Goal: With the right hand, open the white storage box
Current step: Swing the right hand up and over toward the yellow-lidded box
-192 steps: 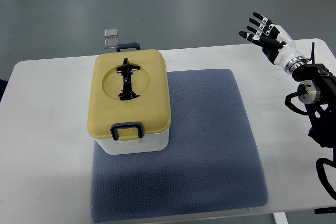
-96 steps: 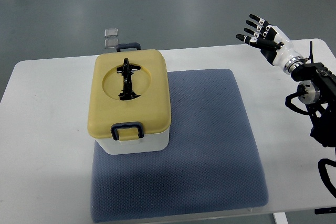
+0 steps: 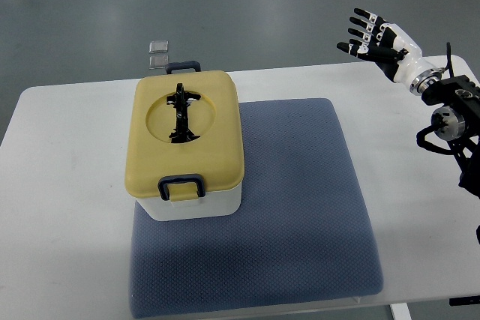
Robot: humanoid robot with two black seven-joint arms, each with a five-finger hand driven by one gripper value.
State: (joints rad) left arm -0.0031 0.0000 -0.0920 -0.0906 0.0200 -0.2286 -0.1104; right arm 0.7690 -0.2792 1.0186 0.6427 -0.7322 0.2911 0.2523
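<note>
At the left of the white desk (image 3: 67,185) nothing has shifted: no left arm shows anywhere in the top view. The white storage box (image 3: 186,146) sits where it was a second ago, on the left part of the blue-grey mat (image 3: 300,215), its pale yellow lid (image 3: 185,127) closed flat on the white body. The dark front latch (image 3: 181,185) lies down against the lid's near edge and the rear latch (image 3: 183,67) looks the same at the far edge; the black folding handle (image 3: 181,114) lies flat in the round recess on top. Two small clear squares (image 3: 158,53) lie on the floor beyond the desk's far edge.

The change is all at the right. The right hand (image 3: 373,37) has lifted and drifted a little up and back over the last second, and now hangs past the desk's far right corner, well apart from the box. Its fingers (image 3: 358,31) are spread wide, pointing left, and hold nothing.

For the task this means the opening has not begun. I judge the arm is only raising itself ready to reach, since the hand has gained height without closing on the box. It must cross the whole mat leftward, and the front latch likely needs releasing before the lid will lift.
</note>
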